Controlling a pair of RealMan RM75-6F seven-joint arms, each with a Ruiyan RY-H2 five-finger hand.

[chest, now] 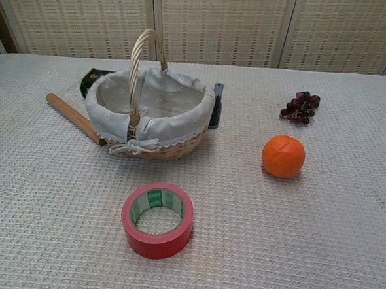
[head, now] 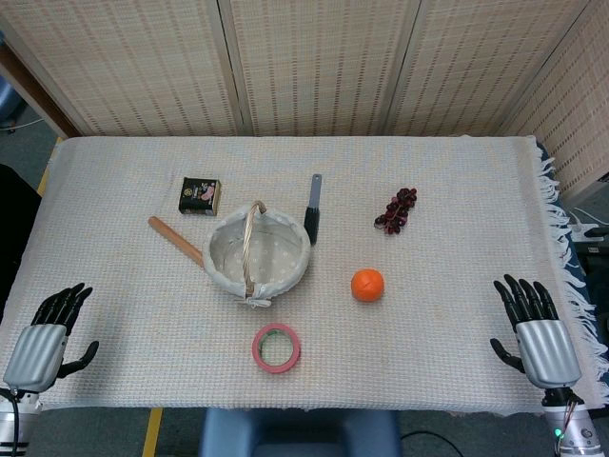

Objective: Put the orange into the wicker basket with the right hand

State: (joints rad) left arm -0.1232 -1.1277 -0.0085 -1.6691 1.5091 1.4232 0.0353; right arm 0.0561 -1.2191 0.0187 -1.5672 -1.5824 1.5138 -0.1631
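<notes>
The round orange fruit sits on the woven cloth-covered table, right of centre, well apart from the cloth-lined wicker basket with its upright handle near the middle. The right hand hovers at the near right corner, fingers spread, holding nothing. The left hand hovers likewise at the near left corner, empty. A red tape roll lies near the front edge.
</notes>
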